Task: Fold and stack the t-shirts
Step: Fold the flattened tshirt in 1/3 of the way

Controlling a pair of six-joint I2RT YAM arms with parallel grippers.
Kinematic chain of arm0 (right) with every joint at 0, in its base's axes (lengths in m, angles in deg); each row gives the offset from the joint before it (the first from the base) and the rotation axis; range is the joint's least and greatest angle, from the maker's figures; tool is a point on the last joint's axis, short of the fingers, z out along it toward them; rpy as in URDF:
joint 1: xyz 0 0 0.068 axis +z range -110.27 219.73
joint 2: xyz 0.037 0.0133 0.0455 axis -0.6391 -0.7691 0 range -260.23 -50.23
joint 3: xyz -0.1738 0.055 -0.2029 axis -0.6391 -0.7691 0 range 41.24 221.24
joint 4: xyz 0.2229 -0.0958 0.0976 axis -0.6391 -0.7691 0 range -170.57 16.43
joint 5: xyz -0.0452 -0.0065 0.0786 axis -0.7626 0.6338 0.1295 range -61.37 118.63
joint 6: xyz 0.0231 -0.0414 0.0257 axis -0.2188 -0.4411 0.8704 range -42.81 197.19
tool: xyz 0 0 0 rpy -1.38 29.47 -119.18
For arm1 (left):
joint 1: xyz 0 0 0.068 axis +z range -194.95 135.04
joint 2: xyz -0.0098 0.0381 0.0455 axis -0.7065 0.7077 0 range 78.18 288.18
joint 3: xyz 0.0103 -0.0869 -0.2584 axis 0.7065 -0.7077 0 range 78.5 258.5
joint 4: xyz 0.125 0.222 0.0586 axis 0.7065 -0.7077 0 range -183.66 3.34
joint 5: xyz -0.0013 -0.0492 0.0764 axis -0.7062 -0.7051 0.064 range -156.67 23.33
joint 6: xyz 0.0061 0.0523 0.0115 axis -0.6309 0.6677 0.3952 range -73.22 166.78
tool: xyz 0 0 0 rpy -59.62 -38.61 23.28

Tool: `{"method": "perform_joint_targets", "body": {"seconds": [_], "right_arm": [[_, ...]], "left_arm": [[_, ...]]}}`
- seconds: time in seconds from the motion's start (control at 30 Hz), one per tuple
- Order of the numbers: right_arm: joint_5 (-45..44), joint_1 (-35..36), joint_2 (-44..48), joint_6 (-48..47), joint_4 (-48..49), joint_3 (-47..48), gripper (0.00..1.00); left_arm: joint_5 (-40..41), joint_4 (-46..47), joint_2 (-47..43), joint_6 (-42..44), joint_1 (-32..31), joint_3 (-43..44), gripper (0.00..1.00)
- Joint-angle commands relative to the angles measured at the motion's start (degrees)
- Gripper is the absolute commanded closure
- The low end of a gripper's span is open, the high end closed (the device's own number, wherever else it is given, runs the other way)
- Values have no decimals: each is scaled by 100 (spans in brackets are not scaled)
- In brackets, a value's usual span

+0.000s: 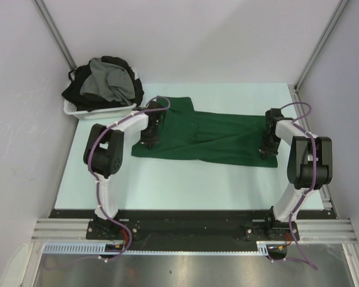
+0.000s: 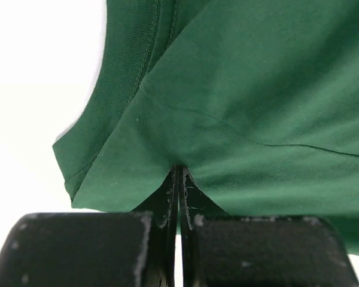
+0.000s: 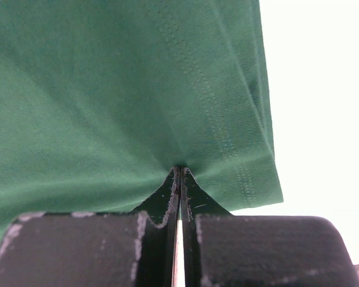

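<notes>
A dark green t-shirt (image 1: 215, 136) lies spread across the white table (image 1: 185, 185), stretched between the two arms. My left gripper (image 1: 148, 141) is shut on its left end, near the collar; in the left wrist view (image 2: 178, 170) the cloth (image 2: 239, 101) bunches into the closed fingertips. At the shirt's right end, by the hem, my right gripper (image 1: 267, 149) is shut on the fabric, and in the right wrist view (image 3: 178, 170) the stitched hem (image 3: 227, 137) lies just to the right of its fingertips. A grey t-shirt (image 1: 110, 81) and black ones (image 1: 78, 92) are piled in the basket.
The white plastic basket (image 1: 78, 110) stands at the table's far left corner. White walls with metal rails close in the left, right and back sides. Bare table surface lies between the shirt and the arms' bases.
</notes>
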Motion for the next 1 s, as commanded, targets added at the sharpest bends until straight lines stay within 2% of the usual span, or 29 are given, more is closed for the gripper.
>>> {"method": "perform_joint_targets", "body": {"seconds": [0.0, 0.13, 0.33, 0.77, 0.97], "right_arm": [[-148, -42, -62, -97, -106, 253, 100], [-121, -42, -80, -106, -97, 271, 100], [-148, -51, -45, -123, -71, 227, 100], [-16, -24, 131, 26, -54, -89, 100], [19, 37, 193, 114, -89, -186, 100]], "left_arm": [[32, 38, 138, 23, -12, 22, 100], [-21, 222, -55, -92, -12, -513, 100], [-127, 486, -652, -241, -12, -1804, 100], [-267, 381, -1400, -426, -82, -2772, 100], [-320, 311, -1708, -601, -328, -3142, 100]]}}
